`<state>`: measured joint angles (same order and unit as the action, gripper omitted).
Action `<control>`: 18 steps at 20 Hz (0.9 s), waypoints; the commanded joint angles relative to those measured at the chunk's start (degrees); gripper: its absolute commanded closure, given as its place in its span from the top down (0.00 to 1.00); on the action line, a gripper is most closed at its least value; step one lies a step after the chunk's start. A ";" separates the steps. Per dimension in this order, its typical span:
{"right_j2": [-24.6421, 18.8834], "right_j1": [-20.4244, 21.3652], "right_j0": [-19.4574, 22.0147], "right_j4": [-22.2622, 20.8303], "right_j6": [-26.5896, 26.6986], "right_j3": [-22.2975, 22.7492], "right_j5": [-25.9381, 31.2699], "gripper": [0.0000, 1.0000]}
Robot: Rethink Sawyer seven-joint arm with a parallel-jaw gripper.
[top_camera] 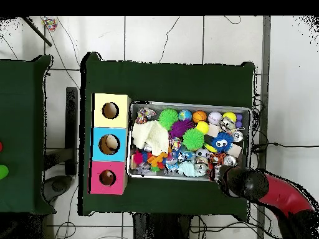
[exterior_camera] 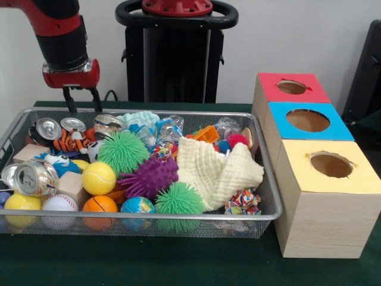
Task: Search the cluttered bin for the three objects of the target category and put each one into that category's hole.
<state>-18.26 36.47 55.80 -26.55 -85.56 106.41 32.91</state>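
Note:
My gripper (exterior_camera: pixel 83 101) hangs open and empty just above the far left corner of the wire mesh bin (exterior_camera: pixel 265 189). Directly below it lie two silver cans (exterior_camera: pixel 47 127) and a striped tiger toy (exterior_camera: pixel 71 143). A third can (exterior_camera: pixel 33 177) lies at the bin's left front. Balls fill the front: a yellow tennis ball (exterior_camera: pixel 99 177), a basketball (exterior_camera: pixel 100 205) and a baseball (exterior_camera: pixel 58 205). Spiky balls in green (exterior_camera: pixel 122 151) and purple (exterior_camera: pixel 149 177) sit mid-bin. In the overhead view the arm's wrist (top_camera: pixel 240 181) covers the gripper at the bin's (top_camera: pixel 187 104) lower right corner.
A cream cloth (exterior_camera: pixel 220 170) drapes over the bin's right half. Right of the bin stand three wooden boxes with holes: red (exterior_camera: pixel 292 87), blue (exterior_camera: pixel 308 120) and yellow (exterior_camera: pixel 331 165). Wooden blocks (exterior_camera: pixel 71 185) and small wrapped items lie among the clutter.

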 commanded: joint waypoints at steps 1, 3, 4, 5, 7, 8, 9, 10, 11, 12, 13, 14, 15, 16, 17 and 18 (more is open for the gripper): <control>-2.46 -4.08 -5.83 1.75 -1.84 -12.42 6.68 1.00; -2.37 -5.44 -7.11 2.58 -2.53 -15.07 7.18 1.00; -2.40 -6.10 -7.61 3.00 -2.83 -16.26 7.12 1.00; -2.40 -6.78 -8.01 3.44 -3.18 -17.41 6.83 1.00; -2.58 -7.88 -8.58 4.10 -3.55 -19.45 5.81 1.00; -2.65 -8.34 -8.76 4.63 -3.73 -20.28 5.62 1.00; -2.84 -8.73 -8.81 5.00 -3.62 -20.91 5.12 1.00; -3.15 -9.13 -8.66 5.66 -3.37 -21.32 4.94 1.00; -3.46 -9.46 -8.48 6.22 -3.05 -21.68 4.91 1.00; -3.72 -9.71 -8.23 6.72 -2.77 -21.84 4.83 1.00; -4.02 -9.87 -7.82 7.06 -2.19 -21.80 4.78 1.00; -4.39 -9.98 -7.19 7.34 -1.34 -21.50 4.66 1.00; -4.69 -10.03 -6.49 7.53 -0.65 -21.19 4.41 1.00; -4.81 -9.91 -5.86 7.52 -0.04 -20.79 4.26 1.00; -4.91 -9.81 -5.24 7.23 0.64 -20.44 3.85 1.00; -4.98 -9.79 -4.58 6.87 1.26 -20.31 3.29 1.00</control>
<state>-19.63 29.63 48.18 -21.44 -85.56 90.99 35.39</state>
